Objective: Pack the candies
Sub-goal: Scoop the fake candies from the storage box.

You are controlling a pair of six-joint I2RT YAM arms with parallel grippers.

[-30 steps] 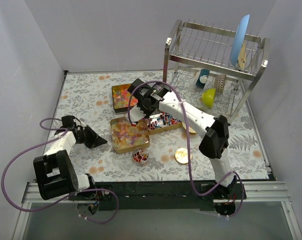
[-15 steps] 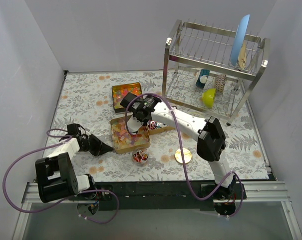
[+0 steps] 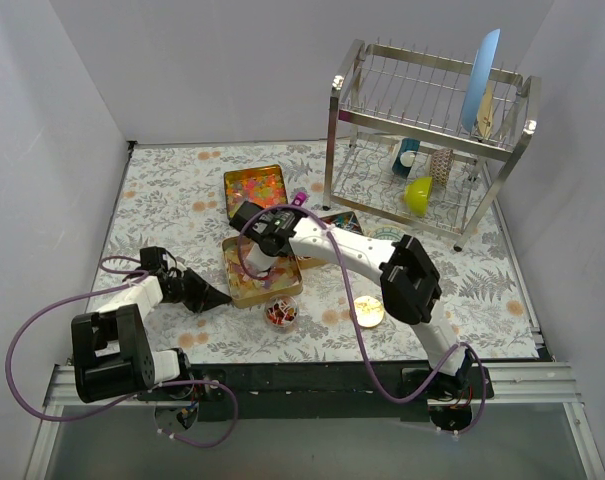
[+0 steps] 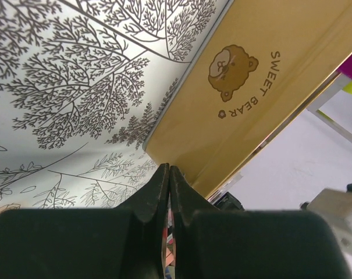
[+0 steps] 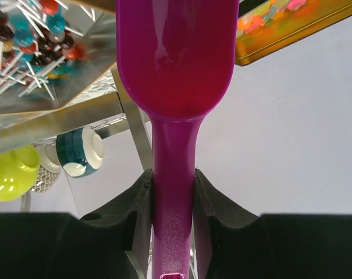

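From my seat the dish rack [image 3: 432, 120] is the biggest thing, far from the left fingers but close to the right ones. The right arm [image 3: 367, 258] stretches across the table [image 3: 172, 190] and hides most of the lollipop tin [image 3: 344, 222], whose contents I only get upside down in the wrist view, up and left of the fingers. One gummy tin [image 4: 263, 133] lies right at the tips of the left gripper [image 4: 169, 170], which is pressed fully closed on nothing; I cannot tell whether the tips touch its wall. The other gummy tin [image 5: 298, 40] shows only a corner, up and right of the right fingers. The right gripper [image 5: 173, 186] is clamped on the handle of the purple scoop [image 5: 174, 58], whose bowl is cut off at the frame top, its load hidden. The gold lid [image 3: 367, 311] and small round tub [image 3: 280, 321] sit well short of the right fingers. The candies [image 3: 254, 188] lie in all three tins and the tub.
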